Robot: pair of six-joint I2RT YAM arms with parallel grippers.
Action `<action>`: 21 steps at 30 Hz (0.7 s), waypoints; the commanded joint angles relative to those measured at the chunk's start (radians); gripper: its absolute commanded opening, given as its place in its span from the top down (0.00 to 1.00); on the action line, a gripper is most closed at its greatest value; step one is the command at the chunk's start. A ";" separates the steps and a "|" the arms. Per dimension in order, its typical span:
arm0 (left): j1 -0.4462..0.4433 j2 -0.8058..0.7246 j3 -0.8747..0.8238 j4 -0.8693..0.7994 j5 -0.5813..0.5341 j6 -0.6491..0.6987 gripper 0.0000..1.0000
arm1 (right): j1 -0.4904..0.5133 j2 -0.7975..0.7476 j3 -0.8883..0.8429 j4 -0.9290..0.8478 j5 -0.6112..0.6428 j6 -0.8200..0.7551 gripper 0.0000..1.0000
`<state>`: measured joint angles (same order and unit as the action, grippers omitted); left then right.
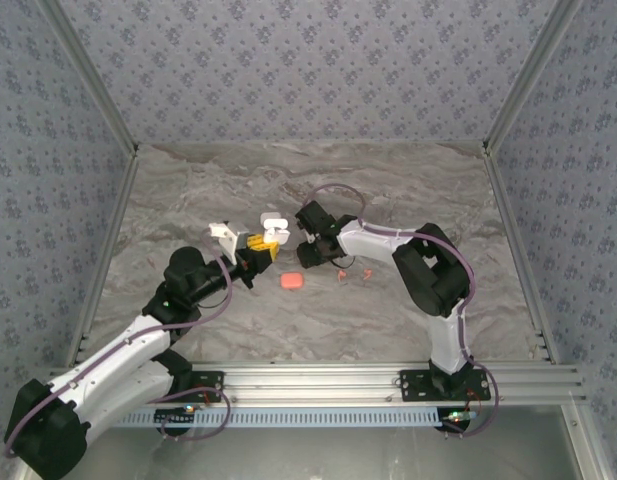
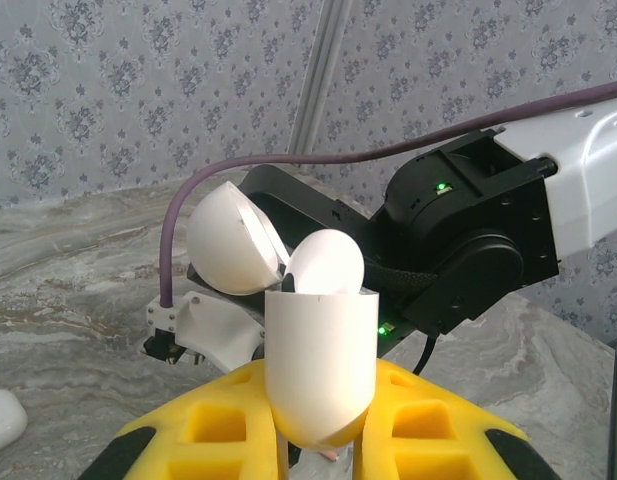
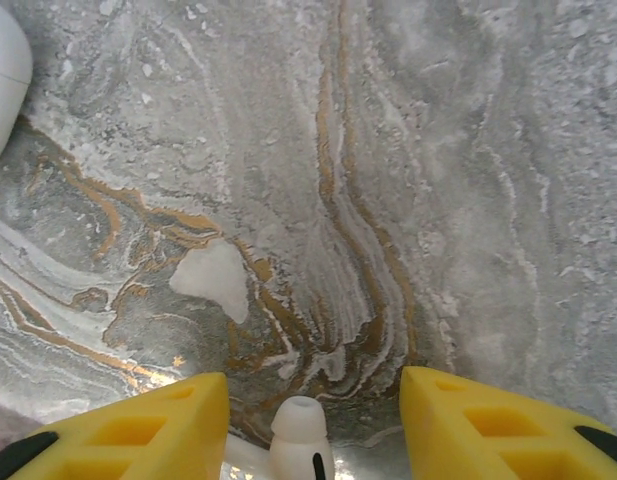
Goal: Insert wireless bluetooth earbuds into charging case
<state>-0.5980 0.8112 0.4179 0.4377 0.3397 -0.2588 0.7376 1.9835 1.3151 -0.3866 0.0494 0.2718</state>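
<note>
A small white stemmed plastic earbud (image 3: 300, 448) sat low between the yellow fingers of the right gripper (image 3: 314, 395). The fingers stood apart with a gap showing on the earbud's right side, so it was still loose. Just beside that gripper, the left gripper (image 2: 323, 405) was clamped on the body of a rounded white plastic charging case (image 2: 318, 350). It held the case upright above the table, its domed lid (image 2: 228, 240) tipped open and a rounded white piece (image 2: 326, 262) showing at its mouth. Two tiny coral-red earbuds (image 1: 343, 276) lay on the marbled grey tabletop (image 1: 188, 200) near a coral rounded-square case (image 1: 291, 282). The step in hand looked like picking the white earbud up off the table. To seat it in the open case afterwards, the right arm would need to line the stem up with a free socket, come down straight and let go only once the earbud was seated. The left arm would need to hold the case steady with the lid clear.
</note>
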 commanded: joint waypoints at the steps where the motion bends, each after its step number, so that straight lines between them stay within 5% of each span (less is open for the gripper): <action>1: -0.006 -0.027 0.010 0.030 0.004 0.002 1.00 | 0.001 0.013 0.056 -0.033 0.042 -0.013 0.49; 21: -0.005 -0.064 -0.013 0.016 -0.011 -0.002 1.00 | 0.037 0.029 0.039 -0.129 0.067 -0.038 0.49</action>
<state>-0.5980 0.7654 0.4053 0.4370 0.3389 -0.2592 0.7624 2.0182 1.3697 -0.4545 0.0914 0.2497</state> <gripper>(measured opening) 0.179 0.513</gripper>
